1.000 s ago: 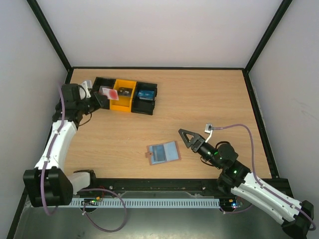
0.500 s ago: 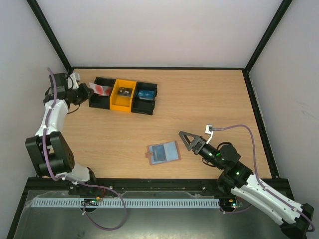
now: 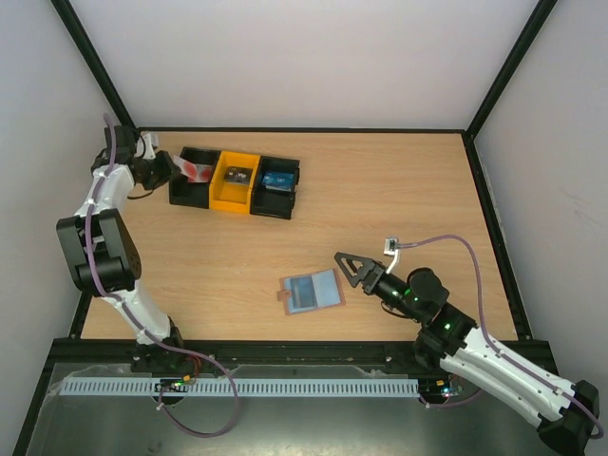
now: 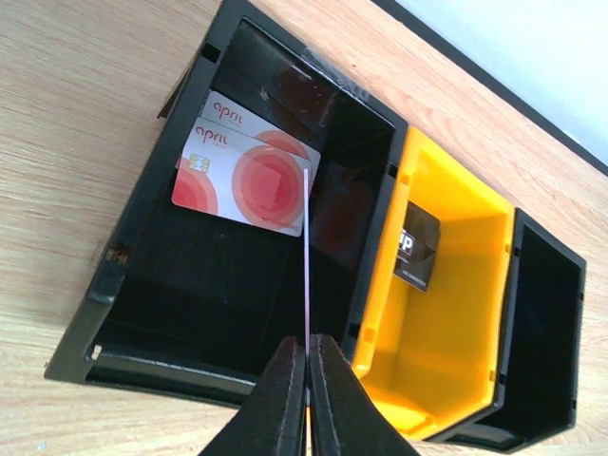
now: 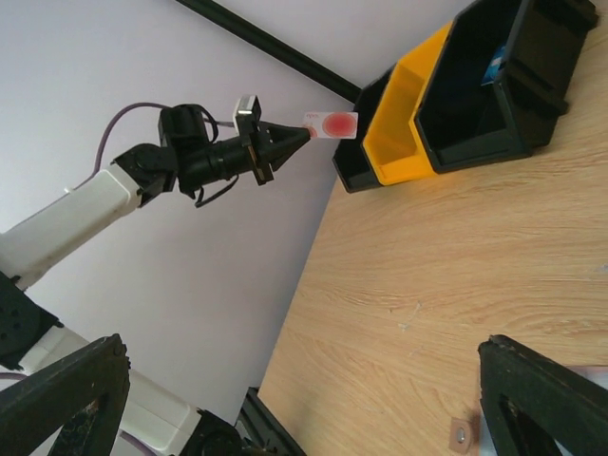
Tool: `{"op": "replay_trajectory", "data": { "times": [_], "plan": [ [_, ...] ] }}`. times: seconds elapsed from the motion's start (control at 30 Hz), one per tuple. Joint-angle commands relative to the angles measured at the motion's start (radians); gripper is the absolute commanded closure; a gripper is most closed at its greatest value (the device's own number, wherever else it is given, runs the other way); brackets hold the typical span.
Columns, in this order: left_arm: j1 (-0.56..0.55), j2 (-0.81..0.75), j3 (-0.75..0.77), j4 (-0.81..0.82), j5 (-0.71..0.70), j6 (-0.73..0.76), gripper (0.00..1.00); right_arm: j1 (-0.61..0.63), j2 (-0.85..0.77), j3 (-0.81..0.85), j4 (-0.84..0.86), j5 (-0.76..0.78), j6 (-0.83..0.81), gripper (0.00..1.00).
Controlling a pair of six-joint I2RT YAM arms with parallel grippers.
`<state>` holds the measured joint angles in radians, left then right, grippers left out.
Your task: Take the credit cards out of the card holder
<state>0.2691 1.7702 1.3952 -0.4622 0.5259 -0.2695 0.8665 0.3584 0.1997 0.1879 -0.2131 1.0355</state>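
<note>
L arm: base near-left, elbow folded high, forearm reaching to far-left corner, wrist aimed right | left gripper (image 3: 174, 166): jaws pinched tight on a credit card (image 5: 332, 123) | R arm: stretched low from near-right base toward centre, wrist aimed left | right gripper (image 3: 340, 268): fingers (image 5: 66, 399) spread wide, nothing between them

The left gripper (image 4: 307, 342) pinches a thin card (image 4: 307, 266) seen edge-on, a pale line above the black bin (image 4: 133, 228); in that bin lies a pinkish-red credit card (image 4: 249, 180), the same print showing just behind it. Beside it, the yellow bin (image 4: 456, 304) holds a small black item (image 4: 416, 247).
</note>
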Motion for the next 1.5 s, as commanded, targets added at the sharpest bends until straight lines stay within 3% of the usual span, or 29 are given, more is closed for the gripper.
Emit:
{"op": "replay_trajectory", "data": {
  "times": [0.0,0.2,0.77,1.47],
  "plan": [
    [-0.004,0.071,0.060,-0.005,0.006,0.004,0.97,0.005,0.043,0.033,0.018,0.007,-0.036,0.02],
    [-0.027,0.147,0.065,0.029,0.026,-0.003,0.97,0.005,0.144,0.036,0.110,-0.048,-0.014,0.02],
    [-0.053,0.321,0.231,-0.040,0.014,0.012,0.96,0.004,0.277,0.123,0.097,-0.056,-0.054,0.02],
    [-0.082,0.416,0.329,-0.050,-0.018,-0.019,0.83,0.004,0.219,0.107,0.037,-0.005,-0.051,0.02]
  ]
}}
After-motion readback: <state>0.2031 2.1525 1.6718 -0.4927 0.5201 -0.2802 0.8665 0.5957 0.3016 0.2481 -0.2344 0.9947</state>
